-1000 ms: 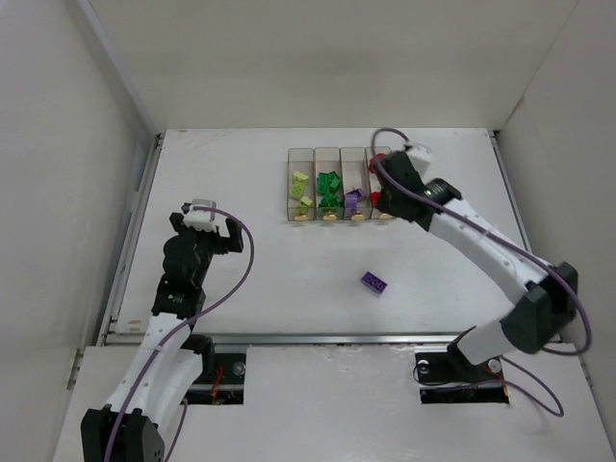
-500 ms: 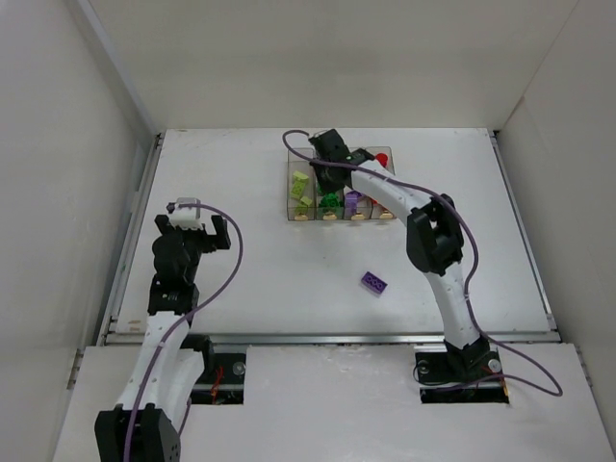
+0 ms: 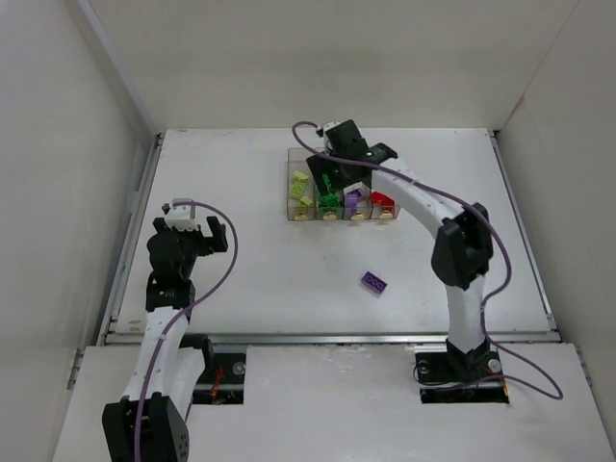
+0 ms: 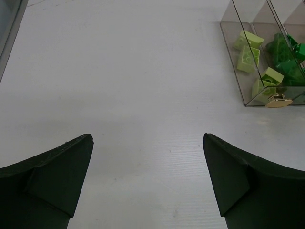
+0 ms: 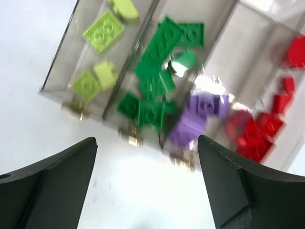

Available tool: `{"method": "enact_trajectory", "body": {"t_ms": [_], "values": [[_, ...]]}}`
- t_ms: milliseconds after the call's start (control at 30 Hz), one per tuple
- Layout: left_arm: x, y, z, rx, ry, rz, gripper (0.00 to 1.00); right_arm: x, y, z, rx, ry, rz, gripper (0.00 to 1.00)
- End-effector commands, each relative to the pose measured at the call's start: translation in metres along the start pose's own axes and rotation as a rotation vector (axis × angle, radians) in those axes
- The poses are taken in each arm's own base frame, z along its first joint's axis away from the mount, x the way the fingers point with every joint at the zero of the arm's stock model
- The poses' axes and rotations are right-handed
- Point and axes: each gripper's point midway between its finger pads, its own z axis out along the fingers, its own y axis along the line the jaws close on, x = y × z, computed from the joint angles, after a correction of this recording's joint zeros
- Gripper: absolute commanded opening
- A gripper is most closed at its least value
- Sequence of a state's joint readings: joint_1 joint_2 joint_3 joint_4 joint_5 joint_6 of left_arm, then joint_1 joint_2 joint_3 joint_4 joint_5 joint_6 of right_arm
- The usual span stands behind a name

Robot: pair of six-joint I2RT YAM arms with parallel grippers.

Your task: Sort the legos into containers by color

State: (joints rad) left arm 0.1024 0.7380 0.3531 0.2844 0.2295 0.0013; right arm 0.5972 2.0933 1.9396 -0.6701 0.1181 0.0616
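Note:
The containers (image 3: 300, 154) are clear bins joined in one row at the back of the table. They hold yellow-green legos (image 5: 102, 32), green legos (image 5: 157, 52), purple legos (image 5: 200, 112) and red legos (image 5: 259, 131), one colour per bin. One purple lego (image 3: 374, 282) lies loose on the table in front of them. My right gripper (image 3: 327, 179) hovers over the row's green part; in the right wrist view this gripper (image 5: 147, 143) is open and holds nothing. My left gripper (image 3: 189, 233) stands at the table's left, and that gripper (image 4: 147, 139) is open and empty above bare table.
White walls close in the table on the left, back and right. A metal rail (image 3: 327, 338) runs along the near edge. In the left wrist view the containers (image 4: 229, 47) sit far ahead to the right, with yellow-green legos (image 4: 248, 53) inside.
My right gripper swung left from the red end of the row to above the green bin and its jaws opened. The left arm shifted slightly left.

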Motion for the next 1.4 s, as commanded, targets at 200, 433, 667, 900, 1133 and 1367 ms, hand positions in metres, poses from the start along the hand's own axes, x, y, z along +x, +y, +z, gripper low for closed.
{"method": "enact_trajectory", "body": {"t_ms": [200,433,667,900,1133,1367], "values": [[-0.029,-0.005,0.000,0.028,-0.089,0.004,0.99,0.168,0.029,-0.103,-0.118,0.464,-0.075,0.95],[-0.029,-0.009,-0.002,0.049,-0.100,0.007,0.99,0.233,0.039,-0.107,-0.082,0.654,-0.038,0.98],[-0.039,-0.011,-0.006,0.051,-0.130,0.014,0.99,0.260,0.018,-0.085,0.047,0.714,-0.079,0.98],[-0.042,-0.011,-0.009,0.052,-0.139,0.016,0.99,0.278,0.028,-0.076,-0.023,0.743,-0.107,0.60],[-0.042,-0.011,-0.009,0.052,-0.139,0.016,0.99,0.229,0.045,-0.083,-0.104,0.590,-0.081,0.00],[-0.042,-0.010,-0.009,0.043,-0.140,0.015,0.99,0.066,0.026,-0.111,-0.020,0.010,0.118,0.00]]}}
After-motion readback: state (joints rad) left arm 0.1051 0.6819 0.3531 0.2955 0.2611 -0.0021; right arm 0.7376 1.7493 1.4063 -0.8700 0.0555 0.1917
